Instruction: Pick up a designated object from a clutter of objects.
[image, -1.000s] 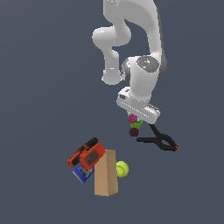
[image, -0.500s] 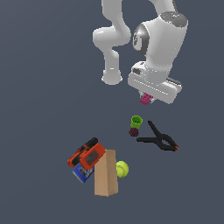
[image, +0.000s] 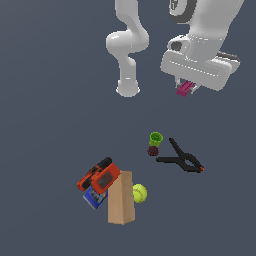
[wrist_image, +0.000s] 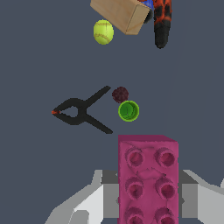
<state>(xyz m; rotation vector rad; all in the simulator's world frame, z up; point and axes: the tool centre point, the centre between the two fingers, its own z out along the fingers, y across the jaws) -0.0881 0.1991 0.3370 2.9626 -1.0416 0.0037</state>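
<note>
On the exterior view's left, your drill (image: 99, 176), box (image: 120, 198) and ball (image: 139, 193) sit on the surface (image: 50, 100); the cup (image: 156, 138) and clamp (image: 181, 160) lie further right. High above them, the claw (image: 187, 89) pinches the pink brick (wrist_image: 148, 179), its long axis running out past the fingertips.

A simulated test scene, not a real room: the flat, featureless dark grey tabletop (image: 45, 75) fills every view. A plain white robot arm (image: 131, 47) stands on it, with no walls or furniture.
</note>
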